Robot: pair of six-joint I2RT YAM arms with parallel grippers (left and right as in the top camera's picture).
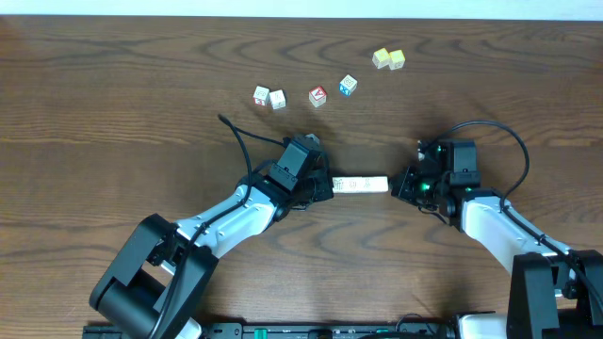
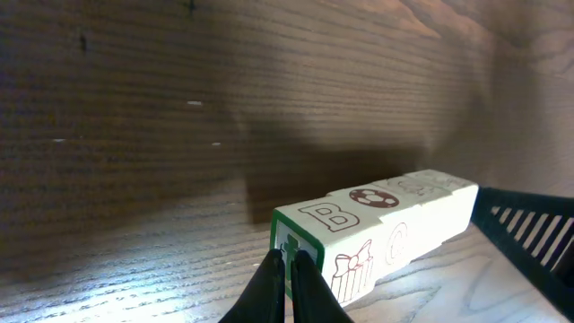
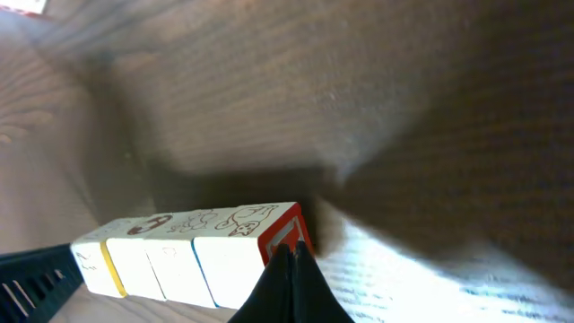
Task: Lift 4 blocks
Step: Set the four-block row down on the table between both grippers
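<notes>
Four cream-white blocks (image 1: 360, 184) lie end to end in one straight row between my two grippers. My left gripper (image 1: 330, 185) is shut, its closed tips (image 2: 289, 260) pressed against the green-framed end face of the row (image 2: 386, 224). From the other side my right gripper (image 1: 394, 185) is shut too, its tips (image 3: 289, 256) against the red-framed end face of the row (image 3: 193, 251). The row is squeezed between them. I cannot tell whether it touches the table.
Farther back on the wooden table stand two white cubes (image 1: 268, 97), a red-faced cube (image 1: 317, 96), a blue-faced cube (image 1: 348, 86) and two pale yellow cubes (image 1: 388, 59). Cables trail behind both arms.
</notes>
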